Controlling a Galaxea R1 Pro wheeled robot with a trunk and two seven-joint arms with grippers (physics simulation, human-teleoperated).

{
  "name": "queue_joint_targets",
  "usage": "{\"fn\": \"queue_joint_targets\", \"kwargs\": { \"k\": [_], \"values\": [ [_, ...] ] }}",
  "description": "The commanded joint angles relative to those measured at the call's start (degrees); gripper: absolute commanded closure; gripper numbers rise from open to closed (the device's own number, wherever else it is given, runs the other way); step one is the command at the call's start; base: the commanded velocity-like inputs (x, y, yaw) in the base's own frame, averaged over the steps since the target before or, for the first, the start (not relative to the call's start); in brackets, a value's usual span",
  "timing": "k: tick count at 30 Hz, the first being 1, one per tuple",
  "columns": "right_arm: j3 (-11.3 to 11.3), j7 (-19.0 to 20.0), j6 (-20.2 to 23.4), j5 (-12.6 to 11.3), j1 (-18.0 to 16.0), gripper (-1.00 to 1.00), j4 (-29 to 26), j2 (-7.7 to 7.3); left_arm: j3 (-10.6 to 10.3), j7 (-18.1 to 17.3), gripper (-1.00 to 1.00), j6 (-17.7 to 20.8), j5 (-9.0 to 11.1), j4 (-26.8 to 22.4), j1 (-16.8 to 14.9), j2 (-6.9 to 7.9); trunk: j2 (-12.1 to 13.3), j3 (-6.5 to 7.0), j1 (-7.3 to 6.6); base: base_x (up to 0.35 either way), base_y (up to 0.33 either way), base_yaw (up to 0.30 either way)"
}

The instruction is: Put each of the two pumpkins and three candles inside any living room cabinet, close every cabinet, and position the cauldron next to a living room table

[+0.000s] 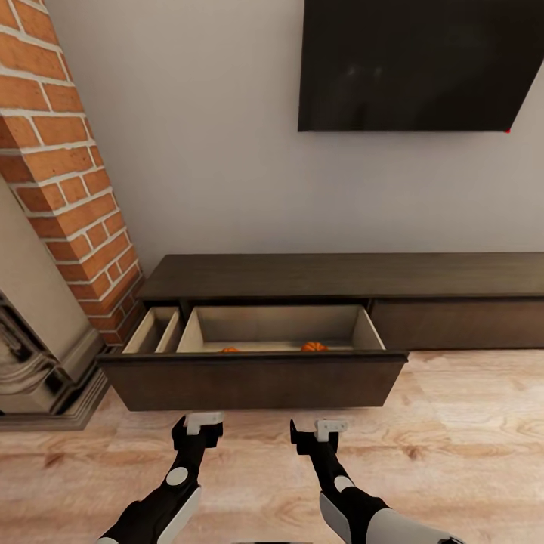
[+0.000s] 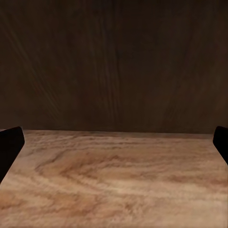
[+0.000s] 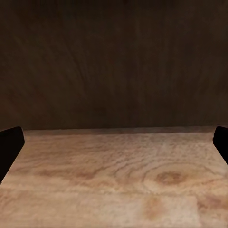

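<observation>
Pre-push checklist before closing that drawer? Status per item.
1. Cabinet drawer pulled out: not ok, needs closing.
2. Pumpkins inside drawer: ok, two orange tops visible.
3. Candles inside: cannot tell, drawer front hides the floor.
4. Left gripper open, empty, facing the drawer front: ok.
5. Right gripper open, empty, facing the front: ok.
6. Grippers touching the front: cannot tell.

Drawer front (image 1: 253, 381) hides all but the pumpkins' (image 1: 314, 347) tops
</observation>
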Motion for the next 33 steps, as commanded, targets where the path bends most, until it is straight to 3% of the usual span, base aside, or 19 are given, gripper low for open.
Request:
{"fn": "queue_joint_targets", "kwargs": {
  "k": [1,19,33],
  "values": [
    [0.5,-0.5,-0.1,0.0,0.0,-1.0,0.0,0.01,-0.5,0.4,-1.0,-0.3,0.6,0.0,-0.1,0.08,0.0,-0.05,0.0,0.089,0.0,0.0],
    [0.5,-0.6,0.0,0.0,0.0,-1.0,0.1,-0.06,-0.5,0.4,-1.0,-0.3,0.6,0.0,-0.1,0.09,0.0,-0.05,0.0,0.049,0.0,0.0],
    [0.5,-0.5,0.0,0.0,0.0,-1.0,0.1,-0.02,-0.4,0.4,-1.0,-0.2,0.6,0.0,-0.1,0.14,0.0,-0.05,0.0,0.139,0.0,0.0]
  ]
}}
